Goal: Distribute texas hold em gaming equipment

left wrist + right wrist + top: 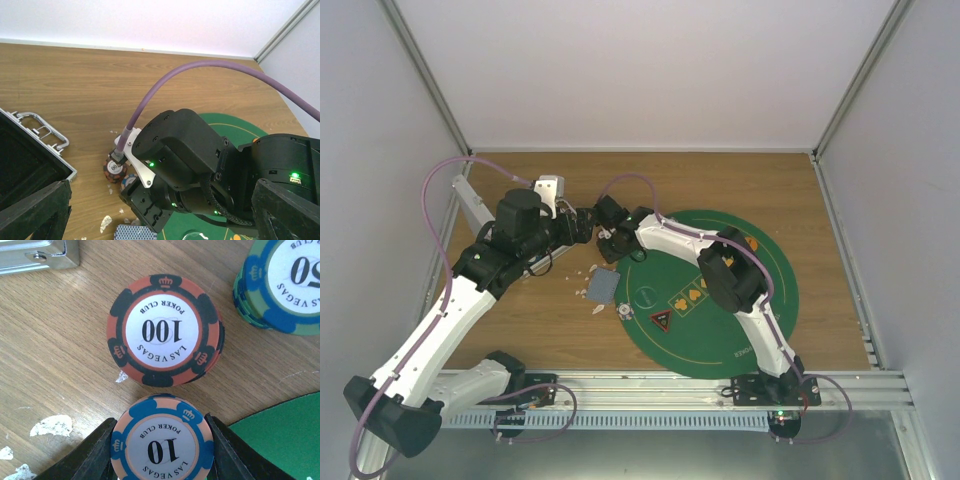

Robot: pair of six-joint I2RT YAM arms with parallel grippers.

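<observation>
My right fingers point(92, 452) pinched the blue-and-peach 10 chip point(162, 442) beside the 100 stack point(162, 332) on the worktop point(55, 350); my left fingers point(35, 210) stood wide apart, empty.

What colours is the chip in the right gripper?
Pale orange chip with blue edge blocks, white centre reading 10; right wrist view.

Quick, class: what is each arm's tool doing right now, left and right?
Left tool: open, holding nothing.
Right tool: closed on the blue-and-orange 10 chip.
</observation>
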